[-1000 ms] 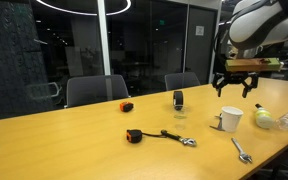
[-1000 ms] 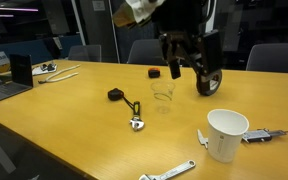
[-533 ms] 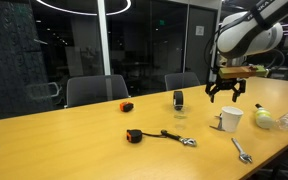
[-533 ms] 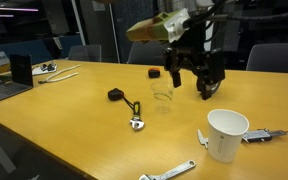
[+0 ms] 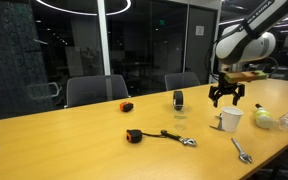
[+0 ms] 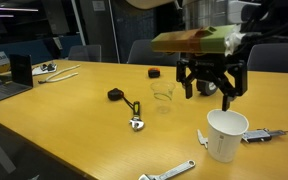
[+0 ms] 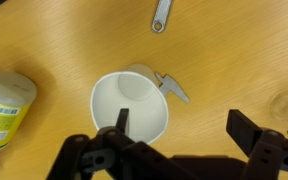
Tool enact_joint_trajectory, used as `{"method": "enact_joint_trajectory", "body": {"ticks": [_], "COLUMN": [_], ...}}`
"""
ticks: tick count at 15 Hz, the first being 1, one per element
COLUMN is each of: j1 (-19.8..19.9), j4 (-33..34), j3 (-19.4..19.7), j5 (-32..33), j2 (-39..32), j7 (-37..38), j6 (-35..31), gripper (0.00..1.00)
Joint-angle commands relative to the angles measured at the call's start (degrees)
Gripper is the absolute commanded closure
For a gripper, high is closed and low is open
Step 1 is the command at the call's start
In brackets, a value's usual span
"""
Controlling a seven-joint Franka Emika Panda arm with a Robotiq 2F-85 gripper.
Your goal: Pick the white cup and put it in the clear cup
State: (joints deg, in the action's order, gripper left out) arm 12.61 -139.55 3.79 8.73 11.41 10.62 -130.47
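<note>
Hovering above the white cup (image 6: 227, 135) with the jaws spread wide and nothing held between them.

Nearest on the wooden table (image 6: 64, 130) in an exterior view lies a wrench (image 6: 166, 172). Behind it the white cup stands upright with its mouth open, and a small metal tool (image 6: 264, 134) lies close beside it. The jaws hang over the cup and clear of it. In the wrist view one jaw crosses the cup's rim while the other sits well off to the side over bare table, and a yellow-labelled bottle (image 7: 4, 110) lies on its side near the cup. Farther back the clear cup (image 6: 163, 94) stands upright, well apart from the white cup. Office chairs (image 6: 146, 50) line the far edge.
</note>
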Motion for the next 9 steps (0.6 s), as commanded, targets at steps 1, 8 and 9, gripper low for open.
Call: {"method": "enact_joint_trajectory", "body": {"ticks": [1,8,9], "j1": [-1.37,-2.12,-2.20], "j4": [1.93,2.53,2.62], "j3": [2.29,2.69,2.68], "j5": [-1.49,-2.41,-2.33], "j2": [-3.90,-8.02,-8.35], "j7": [-4.81,-7.61,-7.62], "j6": [-1.49,-1.42,-1.34], "gripper": [0.00,0.00,0.00]}}
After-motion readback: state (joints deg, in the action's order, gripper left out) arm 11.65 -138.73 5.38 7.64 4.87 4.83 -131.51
